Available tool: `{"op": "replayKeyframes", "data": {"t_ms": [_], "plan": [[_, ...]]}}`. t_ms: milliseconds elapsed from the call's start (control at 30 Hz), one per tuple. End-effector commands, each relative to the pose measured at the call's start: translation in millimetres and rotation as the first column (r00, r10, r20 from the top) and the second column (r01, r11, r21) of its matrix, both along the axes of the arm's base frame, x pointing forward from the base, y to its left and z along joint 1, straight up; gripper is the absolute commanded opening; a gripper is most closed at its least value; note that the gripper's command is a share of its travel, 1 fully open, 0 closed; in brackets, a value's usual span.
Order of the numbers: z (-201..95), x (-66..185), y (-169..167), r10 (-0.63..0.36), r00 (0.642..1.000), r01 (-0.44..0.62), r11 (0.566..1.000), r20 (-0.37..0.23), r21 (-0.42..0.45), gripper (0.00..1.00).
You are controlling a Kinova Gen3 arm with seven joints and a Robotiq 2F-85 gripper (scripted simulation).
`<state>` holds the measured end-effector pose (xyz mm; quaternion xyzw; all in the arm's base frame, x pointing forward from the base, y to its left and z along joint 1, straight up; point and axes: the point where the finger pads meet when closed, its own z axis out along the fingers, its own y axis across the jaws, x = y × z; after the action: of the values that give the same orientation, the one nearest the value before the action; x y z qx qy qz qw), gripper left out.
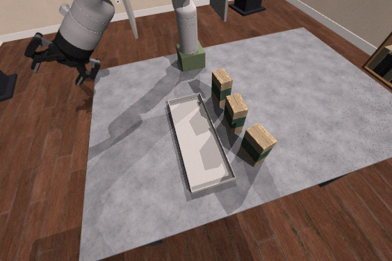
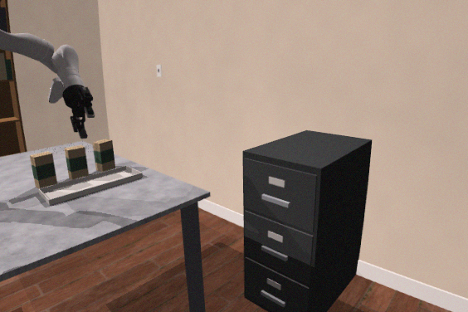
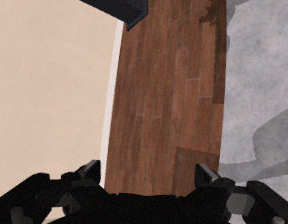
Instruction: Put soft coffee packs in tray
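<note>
Three tan coffee packs with green bands stand upright in a row on the grey table: the far pack (image 1: pixel 222 83), the middle pack (image 1: pixel 235 112) and the near pack (image 1: pixel 258 144). They also show in the exterior view, left to right: (image 2: pixel 43 169), (image 2: pixel 76 162), (image 2: pixel 104 154). A long empty white tray (image 1: pixel 199 140) lies beside them, also in the exterior view (image 2: pixel 89 184). My gripper (image 1: pixel 60 71) is open and empty, high in the air beyond the table's left edge, far from the packs; it also shows in the exterior view (image 2: pixel 81 126). In the wrist view its fingers frame floor and the foot of a wall.
The arm's green base block (image 1: pixel 190 57) stands at the table's far edge. A black filing cabinet (image 2: pixel 304 217) stands on the floor to the right of the table.
</note>
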<state>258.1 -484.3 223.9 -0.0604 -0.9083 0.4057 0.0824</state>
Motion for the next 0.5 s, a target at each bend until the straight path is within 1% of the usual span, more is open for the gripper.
{"op": "replayKeyframes", "data": {"t_ms": [0, 33, 300, 333, 467], "plan": [[0.3, 1.4, 0.6, 0.003, 1.0, -0.003, 1.0, 0.0, -0.001, 1.0], [-10.2, 16.5, 19.7, 0.018, 0.999, -0.019, 0.999, 0.031, 0.033, 1.0], [-10.2, 16.5, 19.7, 0.018, 0.999, -0.019, 0.999, 0.031, 0.033, 1.0], [-20.1, 30.2, 39.3, 0.03, 0.998, -0.034, 0.997, 0.061, 0.067, 1.0], [-20.1, 30.2, 39.3, 0.03, 0.998, -0.034, 0.997, 0.061, 0.067, 1.0]]}}
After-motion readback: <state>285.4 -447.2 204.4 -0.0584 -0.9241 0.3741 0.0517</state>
